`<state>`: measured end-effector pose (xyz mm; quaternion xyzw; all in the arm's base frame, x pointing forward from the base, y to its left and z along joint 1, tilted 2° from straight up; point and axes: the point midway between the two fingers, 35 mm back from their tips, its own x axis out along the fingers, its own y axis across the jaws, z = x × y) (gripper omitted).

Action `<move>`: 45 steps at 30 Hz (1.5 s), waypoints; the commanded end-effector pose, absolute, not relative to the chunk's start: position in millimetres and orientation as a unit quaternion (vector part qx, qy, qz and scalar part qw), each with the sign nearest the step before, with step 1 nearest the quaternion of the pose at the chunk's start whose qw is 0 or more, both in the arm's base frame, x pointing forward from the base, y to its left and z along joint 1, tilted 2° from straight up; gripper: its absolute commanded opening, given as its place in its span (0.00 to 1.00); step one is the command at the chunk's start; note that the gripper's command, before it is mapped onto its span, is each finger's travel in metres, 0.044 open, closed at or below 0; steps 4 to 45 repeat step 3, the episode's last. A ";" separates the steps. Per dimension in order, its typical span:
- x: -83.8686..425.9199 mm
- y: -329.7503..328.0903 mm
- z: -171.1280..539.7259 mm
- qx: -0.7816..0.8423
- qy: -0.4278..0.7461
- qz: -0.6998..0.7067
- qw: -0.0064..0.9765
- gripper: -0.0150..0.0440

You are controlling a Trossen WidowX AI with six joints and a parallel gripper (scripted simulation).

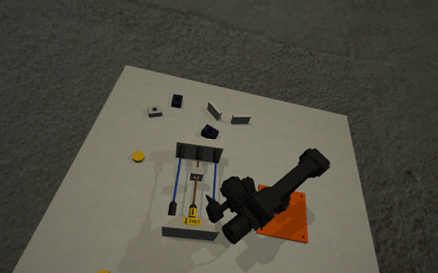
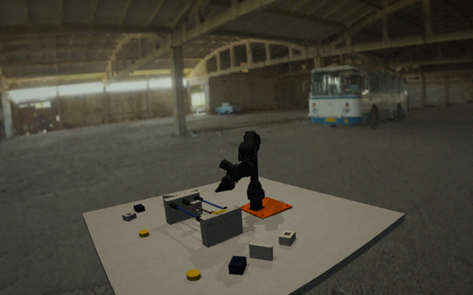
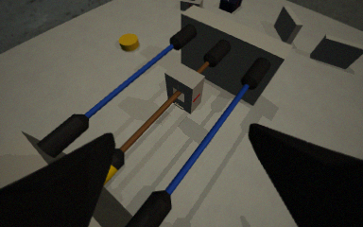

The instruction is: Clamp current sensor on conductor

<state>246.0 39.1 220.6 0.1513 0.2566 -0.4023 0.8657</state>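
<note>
The sensor, a small light grey block (image 1: 196, 175) (image 3: 185, 77), sits round the brown middle conductor (image 1: 194, 193) (image 3: 146, 124), nearer the end away from the LOAD label (image 1: 192, 221). The conductor passes through its square window. It looks closed; the latch is too small to tell. A red mark shows on its side in the wrist view, but I cannot tell which way it points. My gripper (image 3: 182, 134) is open and empty, tilted, above and off to the LOAD end of the sensor, touching nothing. Its fingers partly hide the near end of the rack in the wrist view.
Blue conductors (image 1: 177, 180) (image 3: 208, 138) run on both sides of the brown one between two upright grey panels (image 1: 190, 235) (image 2: 223, 227). Yellow discs (image 1: 138, 156) (image 2: 193, 274), dark blocks (image 1: 177, 100) (image 2: 236, 265) and pale blocks (image 1: 154, 111) (image 2: 287, 238) stand around. The arm's base is on an orange plate (image 1: 293, 232).
</note>
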 end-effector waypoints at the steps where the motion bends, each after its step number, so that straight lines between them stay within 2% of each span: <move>1: 251.8 27.0 214.7 0.191 0.292 -0.428 0.833 1.00; 45: 248.0 32.6 215.1 0.171 0.281 -0.417 0.847 1.00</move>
